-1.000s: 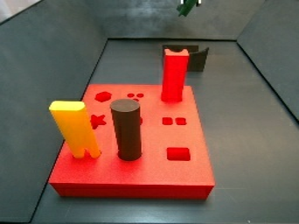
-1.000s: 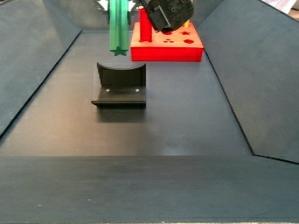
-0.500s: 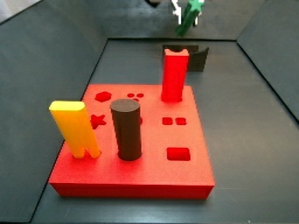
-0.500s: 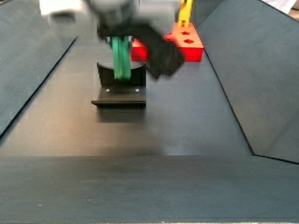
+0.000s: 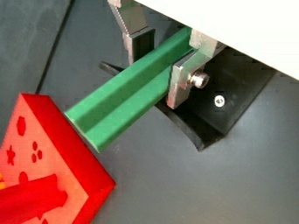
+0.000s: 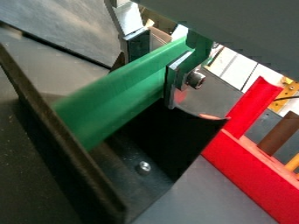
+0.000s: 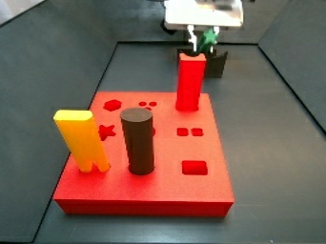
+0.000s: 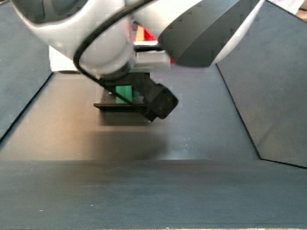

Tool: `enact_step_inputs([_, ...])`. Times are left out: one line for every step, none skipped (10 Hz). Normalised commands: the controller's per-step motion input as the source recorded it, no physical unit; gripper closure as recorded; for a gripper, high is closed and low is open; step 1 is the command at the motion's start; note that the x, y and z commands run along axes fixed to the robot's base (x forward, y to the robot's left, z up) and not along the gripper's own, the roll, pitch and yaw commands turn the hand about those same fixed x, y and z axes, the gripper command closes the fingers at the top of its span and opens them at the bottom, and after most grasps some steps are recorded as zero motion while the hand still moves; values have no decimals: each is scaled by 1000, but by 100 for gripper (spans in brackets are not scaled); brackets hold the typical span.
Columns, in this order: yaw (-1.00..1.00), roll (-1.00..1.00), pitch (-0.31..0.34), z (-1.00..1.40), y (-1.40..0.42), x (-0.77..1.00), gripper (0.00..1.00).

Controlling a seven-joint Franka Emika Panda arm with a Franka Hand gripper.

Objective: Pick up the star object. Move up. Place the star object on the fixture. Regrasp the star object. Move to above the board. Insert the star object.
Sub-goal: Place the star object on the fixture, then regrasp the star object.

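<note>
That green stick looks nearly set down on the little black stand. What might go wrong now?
Two risks, as I judge it. The gripper holds the star object near one end, so the long free end may tip when released onto the fixture. In a side view the arm hides the fixture, so a poor seating could go unseen there.

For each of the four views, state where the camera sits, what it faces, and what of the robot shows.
Wrist view: rides by the gripper, facing along the held star object towards the board.
Wrist view: same mount, over the fixture.
Side view: before the board, facing the far gripper.
Side view: opposite end; the arm hides most.
All show the star object.
</note>
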Motion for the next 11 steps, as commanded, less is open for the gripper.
enact_step_inputs([-122,-87,-48,-364,135,73,100])
enact_step_inputs([-114,-85,-50,-353,140,68,100])
enact_step_inputs([-114,-85,-50,-353,140,68,100])
enact_step_inputs([-105,-80,-52,-351,158,63,100])
enact_step_inputs([-104,-83,-54,-345,155,66,100])
enact_step_inputs([0,0,0,0,0,0,0])
enact_step_inputs([62,2,26,1000,0,0,0])
enact_step_inputs([63,5,26,1000,2,-1,0])
enact_step_inputs([49,12,32,1000,5,-22,0])
enact_step_inputs([39,15,36,1000,3,-32,0])
enact_step_inputs([24,16,43,1000,7,-41,0])
